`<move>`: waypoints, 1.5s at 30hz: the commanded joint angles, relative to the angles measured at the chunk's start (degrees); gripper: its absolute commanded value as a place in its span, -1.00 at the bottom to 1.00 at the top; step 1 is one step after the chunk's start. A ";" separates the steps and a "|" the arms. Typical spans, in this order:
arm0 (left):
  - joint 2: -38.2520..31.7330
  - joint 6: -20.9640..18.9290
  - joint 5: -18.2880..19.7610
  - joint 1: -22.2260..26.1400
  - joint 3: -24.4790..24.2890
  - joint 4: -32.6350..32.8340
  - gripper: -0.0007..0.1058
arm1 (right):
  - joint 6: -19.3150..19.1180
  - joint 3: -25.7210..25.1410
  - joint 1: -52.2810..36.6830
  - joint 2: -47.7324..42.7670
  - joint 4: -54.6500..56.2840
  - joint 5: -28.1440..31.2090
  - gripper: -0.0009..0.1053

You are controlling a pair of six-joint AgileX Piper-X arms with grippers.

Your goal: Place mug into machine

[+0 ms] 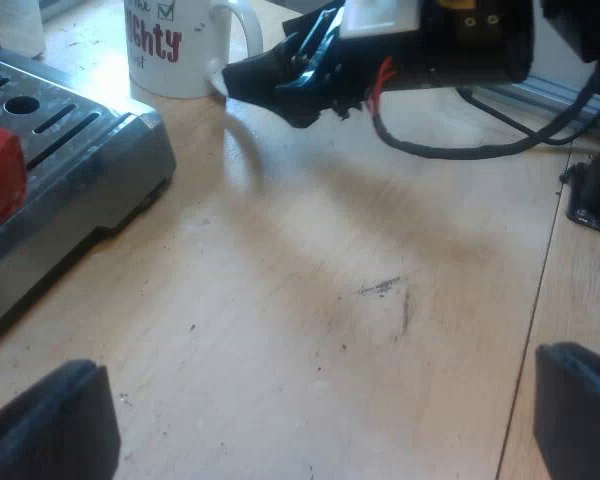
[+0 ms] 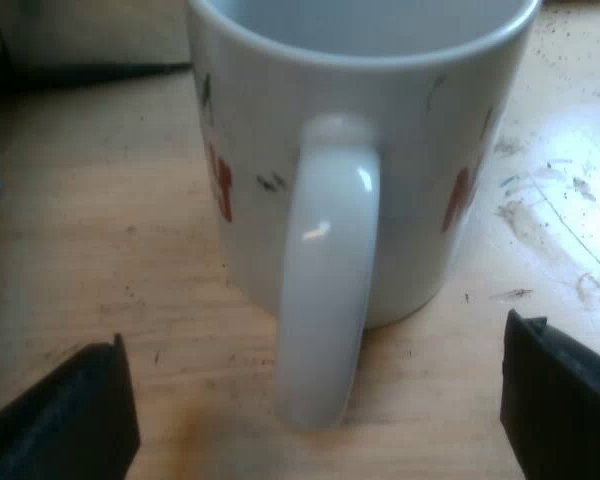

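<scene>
on the worktop [image 1: 330,250], just beside the espresso machine [image 1: 130,175] and its slotted drip tray [image 1: 50,120], the mug [image 2: 410,200] stands upright. it is not yet in the machine. my right hand [image 2: 310,420] is released. its two fingers [image 2: 60,420] are spread wide on either side of the mug's handle [image 2: 325,300] and touch nothing. if i read the mug as a clock face with that hand at six, the handle points to six o'clock, straight at me, so the line-up looks good. my left hand [image 1: 310,420] is also released and grasps nothing. it hangs over bare worktop near the machine's front, where a red end [image 1: 0,185] shows above the tray.

i judge the step in hand to be the grasp. i'd ease the right hand forward until the handle sits deep between the fingers, about halfway up its loop, then clench squarely. the glazed handle looks slick, and a grip near its foot could let the mug swing, so i'd check the hold with a small lift before carrying. after that i'd raise it only enough to clear the tray's lip, keep the rim level, and set it down on the tray under the red end. the left hand is best kept out of that path.
</scene>
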 commanded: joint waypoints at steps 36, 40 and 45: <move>-0.15 -0.09 -7.88 -0.19 -0.25 -1.10 0.65 | -5.13 -7.00 -9.20 -1.05 4.54 -9.35 -0.98; -0.15 -0.09 -11.33 -0.19 -0.25 -1.10 0.65 | -5.13 -7.00 -8.21 -7.48 13.19 -9.35 -0.98; -0.15 -0.09 -15.91 -0.19 -0.25 -1.10 0.65 | -8.72 -7.00 -5.02 -18.80 24.58 -8.63 -0.98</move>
